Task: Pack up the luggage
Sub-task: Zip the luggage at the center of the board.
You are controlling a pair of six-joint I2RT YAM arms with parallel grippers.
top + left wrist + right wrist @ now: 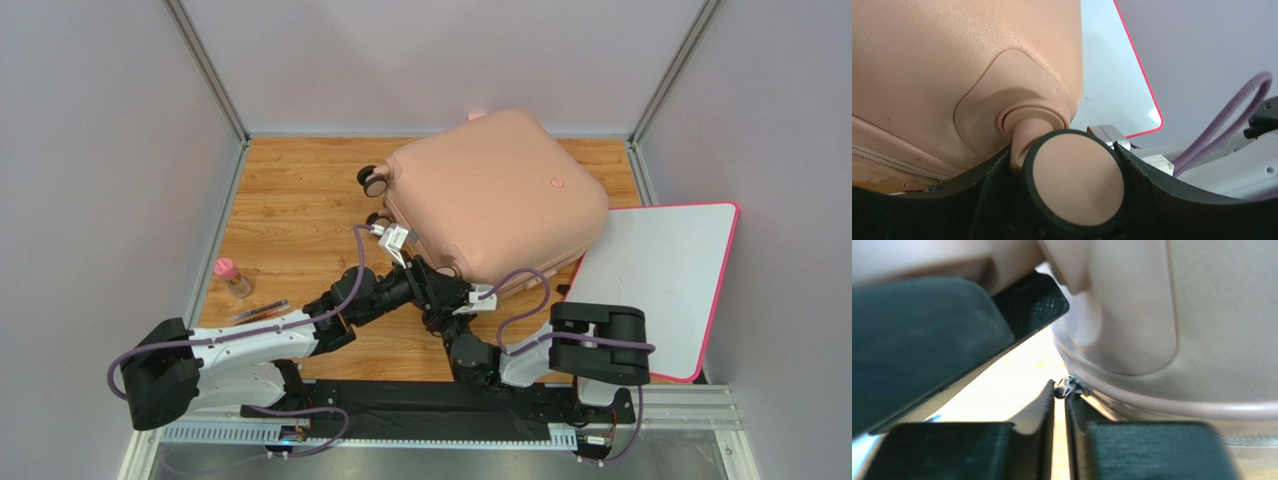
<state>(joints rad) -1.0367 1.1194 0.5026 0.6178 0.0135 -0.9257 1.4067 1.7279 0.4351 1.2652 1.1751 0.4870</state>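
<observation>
The luggage [495, 195], a pale pink hard-shell suitcase, lies closed on the wooden table with its round emblem [557, 182] up and two caster wheels [372, 181] at its left end. My left gripper [447, 276] is at the suitcase's near-left corner. In the left wrist view the left gripper [1068, 172] is shut on a pink caster wheel [1077, 180] with a black rim. My right gripper [470, 299] is just beneath that corner. In the right wrist view the right gripper [1059, 391] has its tips pinched on a small metal zipper pull [1068, 387] at the suitcase seam.
A flat white board with a pink rim [665, 285] lies at the right, partly under the suitcase. A small bottle with a pink cap [232, 276] and a thin pen-like object [258, 312] lie at the left. Grey walls enclose the table.
</observation>
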